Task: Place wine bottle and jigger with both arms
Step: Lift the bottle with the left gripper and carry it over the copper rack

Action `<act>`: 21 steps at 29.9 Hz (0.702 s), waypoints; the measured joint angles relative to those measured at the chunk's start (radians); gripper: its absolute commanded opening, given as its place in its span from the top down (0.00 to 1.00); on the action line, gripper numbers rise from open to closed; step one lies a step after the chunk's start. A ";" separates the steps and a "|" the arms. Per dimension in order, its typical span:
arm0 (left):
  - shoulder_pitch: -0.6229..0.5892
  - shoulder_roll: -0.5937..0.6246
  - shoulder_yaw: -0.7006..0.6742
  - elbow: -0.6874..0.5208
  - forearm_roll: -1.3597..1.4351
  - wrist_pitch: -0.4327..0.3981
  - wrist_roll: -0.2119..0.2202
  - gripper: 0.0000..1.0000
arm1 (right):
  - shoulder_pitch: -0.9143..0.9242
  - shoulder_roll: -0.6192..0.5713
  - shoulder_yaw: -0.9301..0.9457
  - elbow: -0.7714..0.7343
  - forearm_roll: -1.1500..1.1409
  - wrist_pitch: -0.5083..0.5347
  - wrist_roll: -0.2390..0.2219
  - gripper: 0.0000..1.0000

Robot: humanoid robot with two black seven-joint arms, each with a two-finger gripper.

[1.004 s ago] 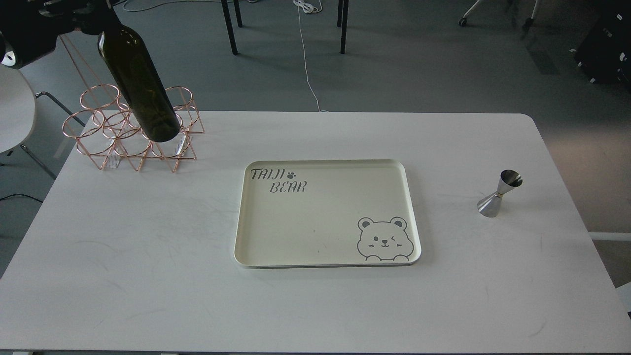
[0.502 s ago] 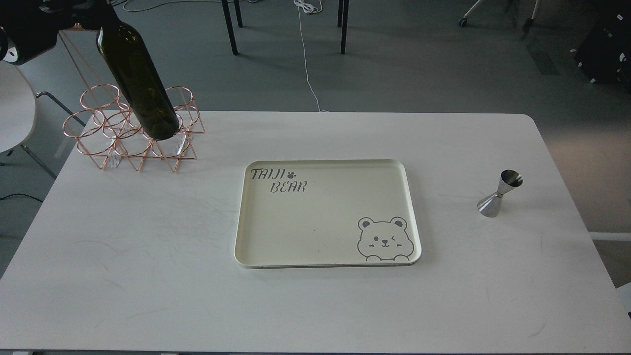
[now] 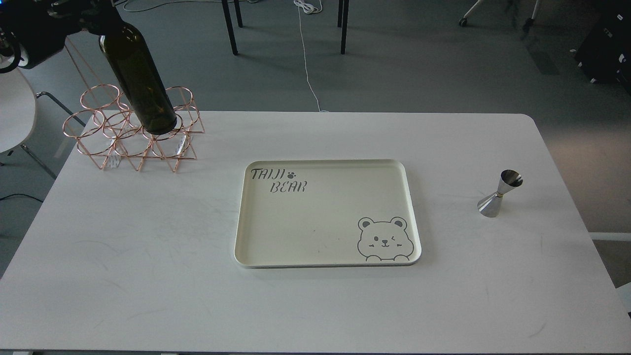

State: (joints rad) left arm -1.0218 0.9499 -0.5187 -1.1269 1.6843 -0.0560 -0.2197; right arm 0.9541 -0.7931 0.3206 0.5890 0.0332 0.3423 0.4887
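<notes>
Nearest to me the white table (image 3: pixel 148 296) is bare, and neither of my arms reaches over this part of it. At the centre lies the cream tray (image 3: pixel 246 217) with its winking bear and "TAIJI BEAR" lettering, nothing on it. I judge this is where the jigger belongs, though the task sentence does not say so.

Out at 3 o'clock from the tray, well apart from it, the jigger (image 3: pixel 499 193) stands upright on its wider cone, untouched. My right arm is not in view at all, so I cannot report on its fingers.

Far off at 10 o'clock sits the copper wire rack (image 3: pixel 106 143) on the table corner. Here is the change: over the last second the wine bottle (image 3: pixel 139 81) has shifted. Its base, which hung lower in front of the rack's near rings, now sits higher and further back, over the rack's middle rings, and the body leans a little less. The neck runs up into my left gripper (image 3: pixel 91 14) at the top edge, which has moved slightly right and down. The gripper is a dark mass there; I cannot tell its fingers apart, so I cannot say how they close on the neck, though the hanging bottle suggests a hold.

My reading: the bottle is being lined up with the rack, to be set down into its rings. The jigger step is not yet started.
</notes>
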 measured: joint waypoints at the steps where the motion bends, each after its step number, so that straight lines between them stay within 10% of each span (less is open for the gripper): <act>1: 0.000 -0.001 0.002 0.000 0.001 0.002 0.000 0.79 | 0.000 0.000 0.000 0.000 0.000 0.000 0.000 0.04; 21: 0.014 -0.047 0.045 -0.003 -0.007 0.007 0.002 0.63 | -0.006 -0.002 0.002 0.000 0.001 0.000 0.000 0.04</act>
State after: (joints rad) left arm -1.0077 0.9030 -0.4735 -1.1296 1.6772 -0.0487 -0.2180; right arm 0.9481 -0.7948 0.3222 0.5889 0.0338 0.3420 0.4887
